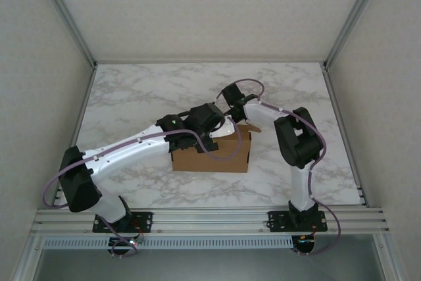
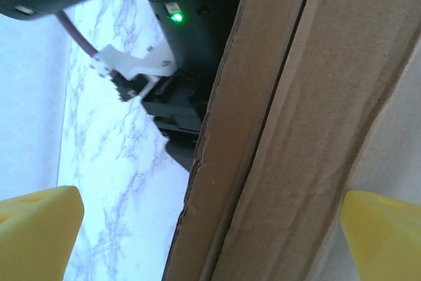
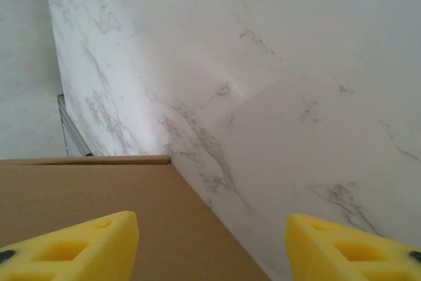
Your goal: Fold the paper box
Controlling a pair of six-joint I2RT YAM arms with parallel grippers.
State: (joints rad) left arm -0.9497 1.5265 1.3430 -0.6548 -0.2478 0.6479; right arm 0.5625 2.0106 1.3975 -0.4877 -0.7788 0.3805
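Two claws are seen spread over one brown paper box [image 1: 210,156], which stands folded up near the middle of the marble tabletop [image 1: 145,97]. The left claw [image 2: 210,235] is spread wide. Layered cardboard edges of the box are seen between its yellow fingertips [image 2: 39,235], with open space beside the fingertip on the left, and nothing is pinched. The right claw [image 3: 210,241] is also spread, with one fingertip over a flat cardboard panel and the other over bare marble. Both arms are bent over the box's far top edge, one from each side.
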